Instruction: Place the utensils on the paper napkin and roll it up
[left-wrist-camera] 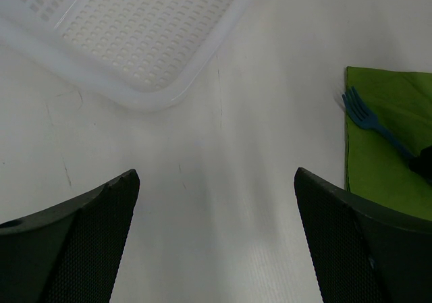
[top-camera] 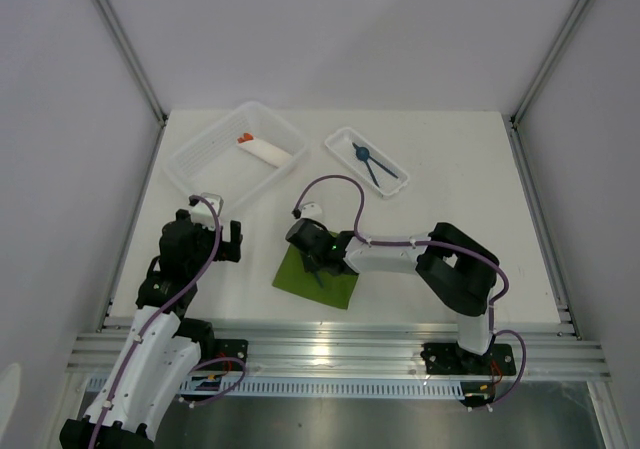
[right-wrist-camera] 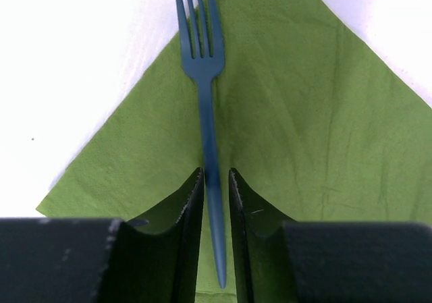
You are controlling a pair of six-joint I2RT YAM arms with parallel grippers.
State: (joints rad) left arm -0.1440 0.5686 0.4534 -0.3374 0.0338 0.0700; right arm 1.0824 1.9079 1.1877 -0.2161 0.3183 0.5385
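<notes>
The olive-green paper napkin [top-camera: 330, 287] lies flat near the table's front middle. A dark blue fork [right-wrist-camera: 206, 114] lies on it, tines pointing away from my right gripper. My right gripper [top-camera: 315, 266] is low over the napkin [right-wrist-camera: 304, 114]. Its jaws [right-wrist-camera: 216, 175] stand narrowly apart on either side of the fork's handle, with a small gap showing. More dark blue utensils [top-camera: 372, 162], one with a round spoon bowl, lie in a small tray. My left gripper [top-camera: 232, 241] is open and empty [left-wrist-camera: 216, 175], left of the napkin [left-wrist-camera: 385, 154] and fork [left-wrist-camera: 368, 119].
The small clear tray [top-camera: 340, 139] stands at the back middle. A large white perforated basket [top-camera: 215, 159] at the back left holds a white paper roll with orange tips [top-camera: 268, 149]; its corner shows in the left wrist view [left-wrist-camera: 135, 40].
</notes>
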